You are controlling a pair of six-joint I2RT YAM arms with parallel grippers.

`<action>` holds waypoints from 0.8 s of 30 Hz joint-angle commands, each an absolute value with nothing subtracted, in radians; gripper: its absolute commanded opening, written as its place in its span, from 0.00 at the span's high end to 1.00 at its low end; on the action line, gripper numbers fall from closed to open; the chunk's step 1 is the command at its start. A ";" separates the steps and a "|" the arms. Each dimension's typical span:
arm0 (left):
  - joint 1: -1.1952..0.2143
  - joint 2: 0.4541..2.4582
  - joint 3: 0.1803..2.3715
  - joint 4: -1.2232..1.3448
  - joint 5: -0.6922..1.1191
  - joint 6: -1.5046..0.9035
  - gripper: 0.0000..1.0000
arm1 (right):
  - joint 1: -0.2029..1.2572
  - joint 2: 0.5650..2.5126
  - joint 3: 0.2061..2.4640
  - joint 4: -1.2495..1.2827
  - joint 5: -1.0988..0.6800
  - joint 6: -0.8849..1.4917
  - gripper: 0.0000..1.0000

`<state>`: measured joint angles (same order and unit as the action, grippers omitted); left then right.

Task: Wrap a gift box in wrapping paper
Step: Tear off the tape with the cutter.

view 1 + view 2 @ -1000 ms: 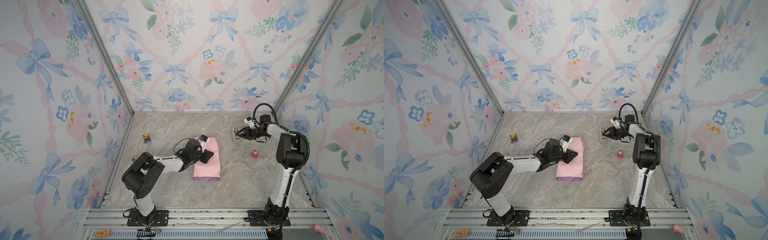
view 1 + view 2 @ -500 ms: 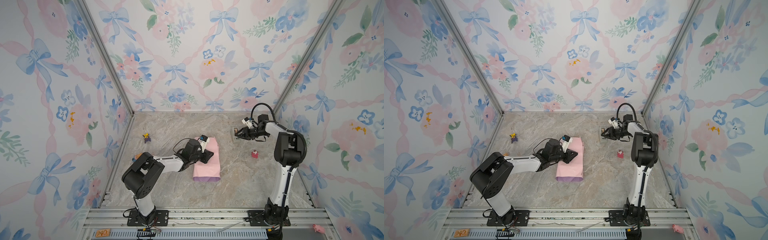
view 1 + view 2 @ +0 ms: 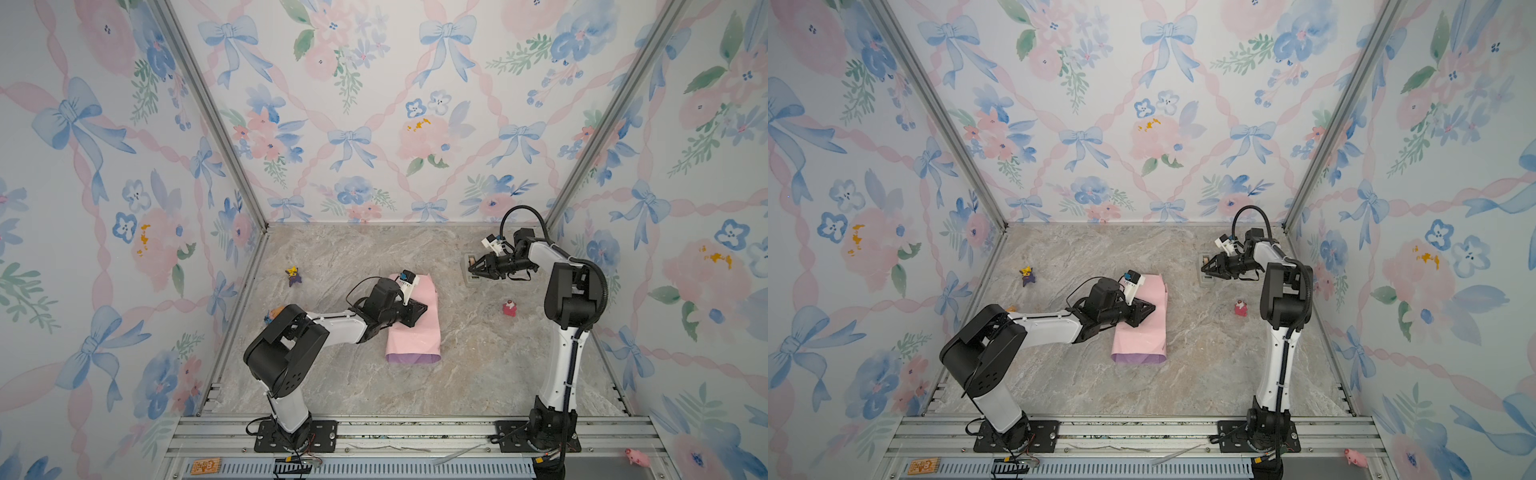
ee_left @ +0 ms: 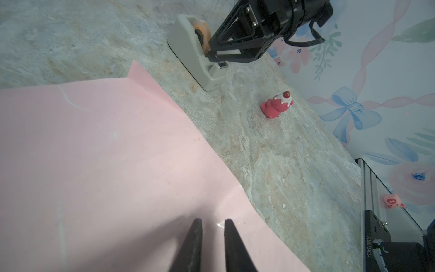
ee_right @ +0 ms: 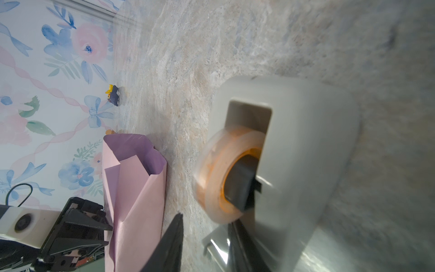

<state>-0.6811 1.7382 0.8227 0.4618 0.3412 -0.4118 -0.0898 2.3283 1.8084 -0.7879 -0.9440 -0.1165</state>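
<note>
**Centre frame in both top views**, the wrapping paper [image 3: 415,332] is lying on the marble-look table [image 3: 478,374] as a long folded bundle. Its pink side is out and lilac is showing at its open end, toward the bottom of the frame. The gift box is not showing in any view.

The left gripper [image 3: 419,311] is resting on the bundle's upper half. The left wrist view is showing its fingers [image 4: 195,240] standing slightly apart over bare pink paper, pinching nothing.

The bundle's right edge is running clear, with open table stretching past a small red figurine [image 3: 509,308] to the right wall. More open table is reaching down to the metal rail [image 3: 415,430].

At upper right the right gripper [image 3: 473,268] is nosing onto the grey tape dispenser [image 3: 471,283], which is standing near the back-right corner with little room behind it. In the right wrist view its jaws are parted, one finger [image 5: 174,237] over the table beside the roll and the other against the dispenser's cutter end. Whether tape is caught between them cannot be told.

A yellow-and-purple figurine [image 3: 294,275] is sitting near the left wall, well apart from the paper.

Against the frame of a second ago, the right gripper is sitting a shade farther left, closer over the dispenser. The left arm and the paper are lying as they were.
</note>
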 commanded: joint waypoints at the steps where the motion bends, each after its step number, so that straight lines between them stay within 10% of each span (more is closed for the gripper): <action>1: -0.681 1.787 0.793 0.313 0.319 -0.411 0.79 | -0.079 2.377 1.831 -0.838 -0.964 -0.117 0.66; 24: -0.680 1.788 0.793 0.313 0.319 -0.410 0.79 | -0.115 2.384 1.798 -0.745 -1.100 -0.042 0.77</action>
<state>-0.6811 1.7382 0.8227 0.4618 0.3412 -0.4118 -0.1135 2.3623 1.8091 -0.7662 -1.0470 -0.0547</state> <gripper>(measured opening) 0.216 0.235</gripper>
